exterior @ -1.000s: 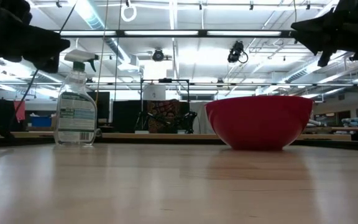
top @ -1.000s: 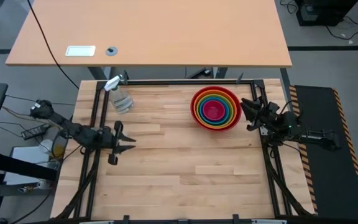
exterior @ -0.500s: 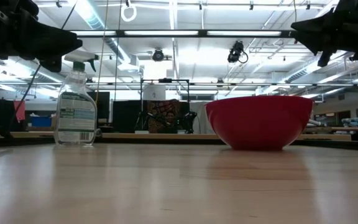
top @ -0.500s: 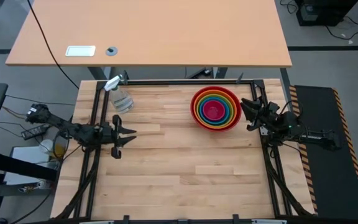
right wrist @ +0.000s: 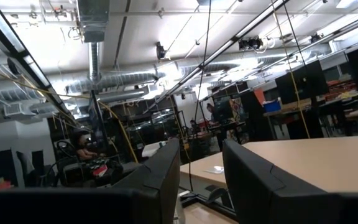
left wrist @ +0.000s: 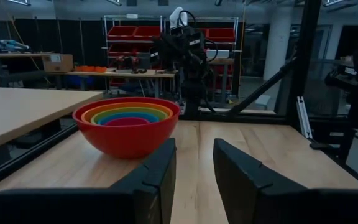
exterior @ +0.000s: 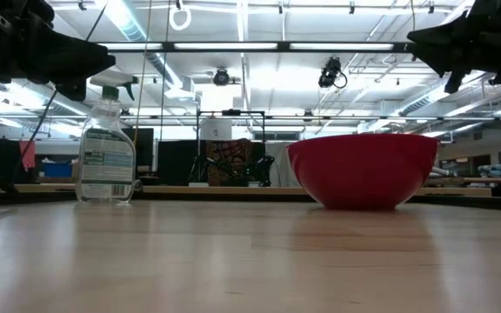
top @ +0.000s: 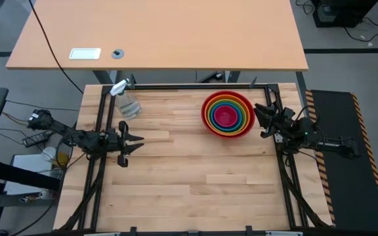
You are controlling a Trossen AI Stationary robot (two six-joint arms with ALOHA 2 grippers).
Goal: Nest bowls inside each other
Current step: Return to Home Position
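The bowls sit nested in one stack at the table's far right: pink innermost, then blue, green and orange, all inside the red one. The red bowl rests on its base on the wood. It also shows in the left wrist view. My left gripper hovers at the table's left edge, level, pointing toward the bowls. It is open, and nothing is between its fingers. My right gripper hangs just right of the stack, tipped upward. It too is open and holds nothing.
A clear spray bottle with a white nozzle stands upright at the far left. A black frame rail runs along the table's far edge and down both sides. Bare wood lies across the middle and near side.
My left gripper has swung a little toward the table's far edge and turned more toward the bowls, then held still. Its finger gap looks unchanged. The bowls and the bottle have not moved.
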